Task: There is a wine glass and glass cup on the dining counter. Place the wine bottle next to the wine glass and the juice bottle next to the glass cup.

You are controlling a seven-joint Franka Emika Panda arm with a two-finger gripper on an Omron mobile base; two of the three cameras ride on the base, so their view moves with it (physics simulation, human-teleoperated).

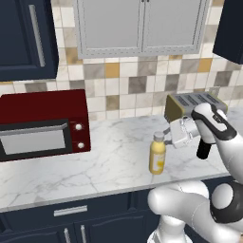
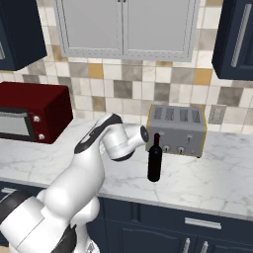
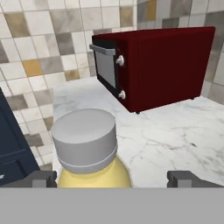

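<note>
Reaching in from the side, the claw (image 1: 167, 136) sits at the neck of the juice bottle (image 1: 157, 154), its two fingertips (image 3: 40, 179) spread wide on either side of the grey cap, not closed on it. The bottle stands upright on the counter (image 1: 95, 166). Beyond the claw stands a red microwave (image 3: 162, 63); behind it, the wine bottle (image 2: 155, 159) before a toaster (image 2: 177, 129).

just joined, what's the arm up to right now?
The arm has its pincer at the neck of the juice bottle, which stands upright on the marble wall counter. In the hand view the fingertips sit either side of the bottle, open, not yet closed on it. The wine bottle stands untouched in front of the toaster. A red microwave sits to the left.
</note>
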